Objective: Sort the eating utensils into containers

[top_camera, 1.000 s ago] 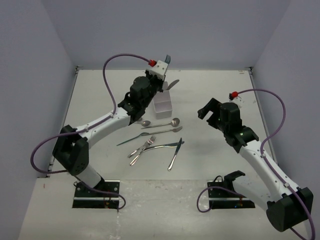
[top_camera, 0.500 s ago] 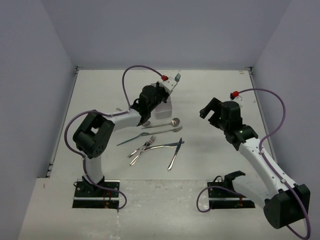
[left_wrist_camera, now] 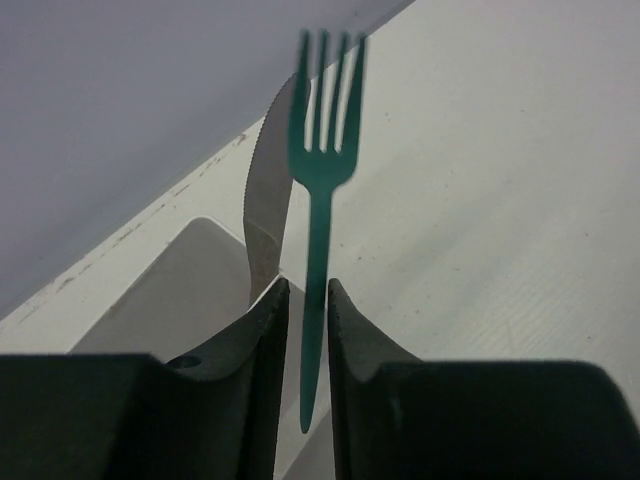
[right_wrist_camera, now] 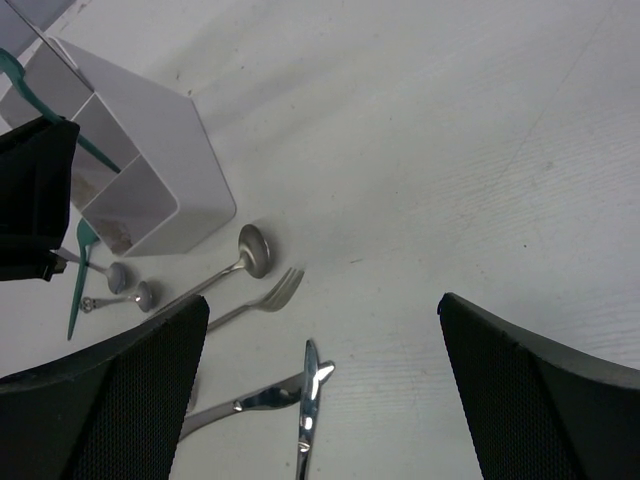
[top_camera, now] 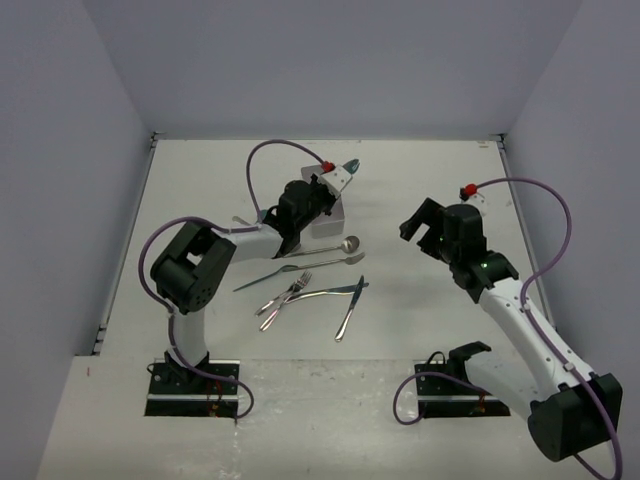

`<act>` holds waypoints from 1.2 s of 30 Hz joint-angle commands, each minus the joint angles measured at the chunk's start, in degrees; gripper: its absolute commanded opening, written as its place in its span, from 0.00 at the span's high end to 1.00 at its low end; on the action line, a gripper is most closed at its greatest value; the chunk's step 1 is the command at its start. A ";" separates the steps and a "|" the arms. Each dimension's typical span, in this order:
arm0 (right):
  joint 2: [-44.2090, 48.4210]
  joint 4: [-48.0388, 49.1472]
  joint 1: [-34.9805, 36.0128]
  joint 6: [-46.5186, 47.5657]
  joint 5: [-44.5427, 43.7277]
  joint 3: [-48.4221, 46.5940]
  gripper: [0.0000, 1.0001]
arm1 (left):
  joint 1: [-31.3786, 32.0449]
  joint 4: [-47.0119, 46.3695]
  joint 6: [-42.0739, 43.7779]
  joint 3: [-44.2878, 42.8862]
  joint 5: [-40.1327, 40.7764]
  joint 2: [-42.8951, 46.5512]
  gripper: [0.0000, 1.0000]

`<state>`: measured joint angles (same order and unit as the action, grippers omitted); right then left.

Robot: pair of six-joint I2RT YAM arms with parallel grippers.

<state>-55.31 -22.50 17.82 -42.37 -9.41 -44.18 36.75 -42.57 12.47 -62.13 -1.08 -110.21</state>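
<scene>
Teal fork (left_wrist_camera: 318, 230) runs lengthwise along the fingers of the left gripper (left_wrist_camera: 308, 287), tines pointing away from the wrist and handle end toward the camera. From above, the tines poke out past the fingers toward the far right. The fork sits between the two fingers, which are nearly together: the handle lies against one, with a sliver of gap at the other (whether they pinch it I cannot tell). Just behind it a silver knife (left_wrist_camera: 265, 200) stands in the white box (left_wrist_camera: 190, 280). The box is near the table's far edge, with the back wall beyond. To the box's right the tabletop (top_camera: 420, 170) runs open to the right gripper (top_camera: 415, 222), whose jaws are spread wide on nothing. Loose utensils (top_camera: 310, 285) lie on the box's near side.
</scene>
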 commanded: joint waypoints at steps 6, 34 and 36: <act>3.89 -3.60 -0.25 1.32 -0.79 -0.82 0.01 | -0.02 0.47 -2.19 -0.01 0.64 0.96 0.48; -30.37 -28.12 36.65 -26.18 -7.30 -17.76 0.01 | 11.15 79.56 -61.86 10.80 30.01 56.67 0.00; -34.06 -26.90 37.81 -27.32 -6.68 -18.74 0.01 | 11.15 80.35 -62.21 12.55 28.69 60.89 0.00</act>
<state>-86.74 -46.19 53.89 -64.31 -15.07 -59.70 47.75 32.67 -43.57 -50.68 29.28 -54.68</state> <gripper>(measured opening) 0.989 0.999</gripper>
